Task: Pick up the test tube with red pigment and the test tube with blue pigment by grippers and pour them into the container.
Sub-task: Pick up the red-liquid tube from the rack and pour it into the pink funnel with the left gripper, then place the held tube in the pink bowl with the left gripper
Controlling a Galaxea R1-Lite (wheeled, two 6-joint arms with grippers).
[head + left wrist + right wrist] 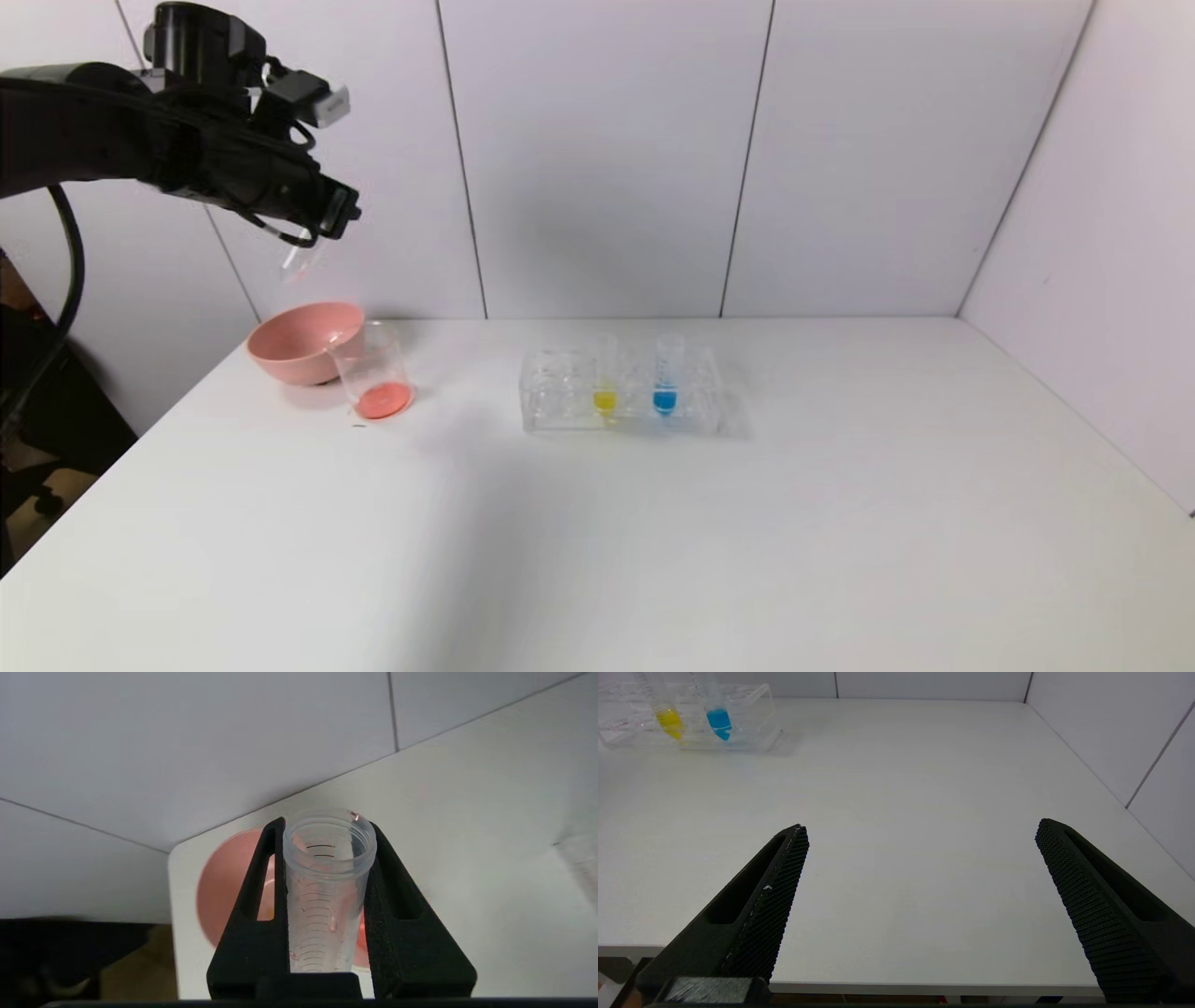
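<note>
The left gripper, its fingers pinching the test tube with red pigment, hung high over the table's far left corner, above the pink bowl and the container. The tube looked emptied, mouth up; red liquid lay in the container's bottom. To finish the pour well, the tube should probably be kept upright over the container so that stray drops fell inside, then carried away. The test tube with blue pigment stood in the clear rack near the middle of the far edge, beside a yellow tube. The right gripper waited, fingers spread wide, over the near right edge, with open table between it and the rack.
</note>
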